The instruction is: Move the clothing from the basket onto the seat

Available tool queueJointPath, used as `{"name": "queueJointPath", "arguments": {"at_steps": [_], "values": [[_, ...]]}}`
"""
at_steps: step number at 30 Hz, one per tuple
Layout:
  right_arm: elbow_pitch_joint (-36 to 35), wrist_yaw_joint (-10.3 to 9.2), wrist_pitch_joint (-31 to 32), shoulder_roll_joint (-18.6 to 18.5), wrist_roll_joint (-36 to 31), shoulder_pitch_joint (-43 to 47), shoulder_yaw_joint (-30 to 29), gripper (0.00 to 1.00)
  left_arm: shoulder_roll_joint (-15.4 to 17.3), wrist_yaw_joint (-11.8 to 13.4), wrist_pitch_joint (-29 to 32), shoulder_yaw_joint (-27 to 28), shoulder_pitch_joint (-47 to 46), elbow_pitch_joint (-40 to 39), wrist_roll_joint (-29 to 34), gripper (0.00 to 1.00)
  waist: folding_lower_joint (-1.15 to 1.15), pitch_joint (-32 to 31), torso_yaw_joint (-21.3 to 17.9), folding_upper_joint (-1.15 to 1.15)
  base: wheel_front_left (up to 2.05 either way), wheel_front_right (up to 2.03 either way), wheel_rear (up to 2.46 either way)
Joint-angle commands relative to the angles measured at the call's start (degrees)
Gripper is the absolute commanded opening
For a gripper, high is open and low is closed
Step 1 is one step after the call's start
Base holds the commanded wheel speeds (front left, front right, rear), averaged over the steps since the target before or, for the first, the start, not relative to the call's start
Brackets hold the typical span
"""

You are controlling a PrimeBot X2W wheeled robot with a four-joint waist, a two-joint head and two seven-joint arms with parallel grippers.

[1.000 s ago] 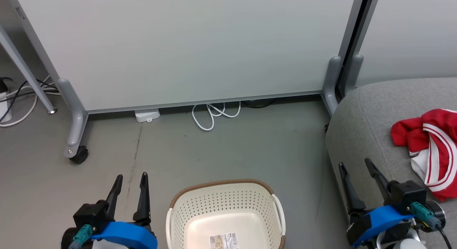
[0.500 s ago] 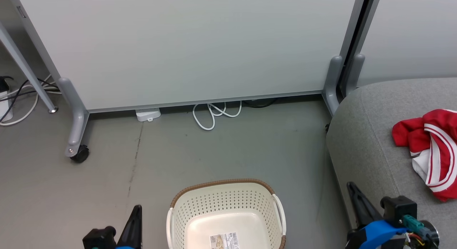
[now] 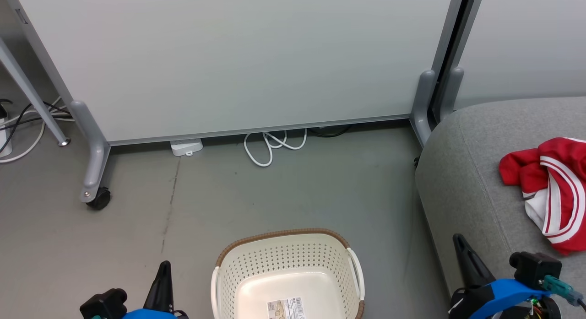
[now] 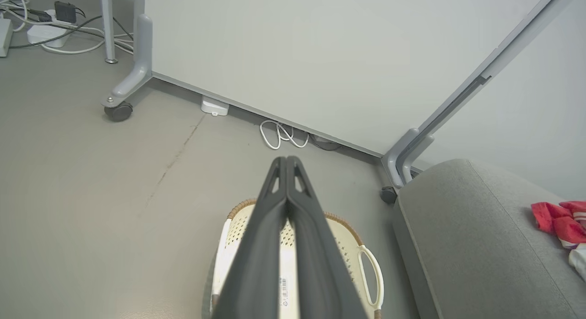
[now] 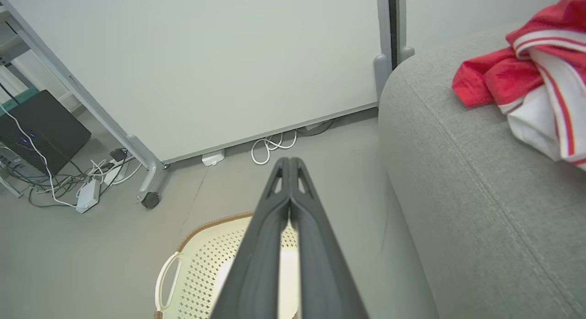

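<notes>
L claw (image 3: pixel 164 268) closed, empty, low left of laundry basket (image 3: pixel 284 232); R claw (image 3: pixel 459 242) closed, empty, by sofa (image 3: pixel 467 172) edge.

Looks along the right gripper (image 5: pixel 289 161), fingers pressed together, over the cream basket (image 5: pixel 201 264) at bottom, left of centre; finds the red-and-white clothing (image 5: pixel 503 72) heaped on the grey seat (image 5: pixel 458 209) at upper right

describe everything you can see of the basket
The basket is cream perforated plastic, a rounded rectangle with a brown woven-look rim and white handles on two sides. It stands upright on the grey floor, apart from the sofa beside it. It holds just a paper barcode label on its smooth bottom.
</notes>
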Motion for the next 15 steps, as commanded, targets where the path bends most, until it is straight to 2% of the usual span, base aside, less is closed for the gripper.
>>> {"name": "queueJointPath", "arguments": {"at_steps": [1, 5, 15], "values": [[-1.2, 0.0, 0.3, 0.0, 3.0, -1.3, -0.4, 0.0, 0.1, 0.0, 0.6, 0.7, -1.9, -1.5, -2.5, 0.0, 0.0, 0.0, -0.1, 0.0, 0.0, 0.0, 0.0], [-1.5, 0.0, 1.2, 0.0, 9.1, -1.6, -0.8, 0.0, 0.0, 0.0, 2.0, 1.6, -2.3, -2.5, -7.6, 0.0, 0.0, 0.1, -0.4, 0.0, 0.0, 0.0, 0.0], [-2.0, 0.0, 2.6, 0.1, 18.4, -2.1, -1.4, 0.0, -0.2, 0.0, 4.3, 3.0, -3.0, -4.0, -15.5, 0.0, 0.0, 0.1, -0.8, 0.0, 0.0, 0.0, 0.0]]}}
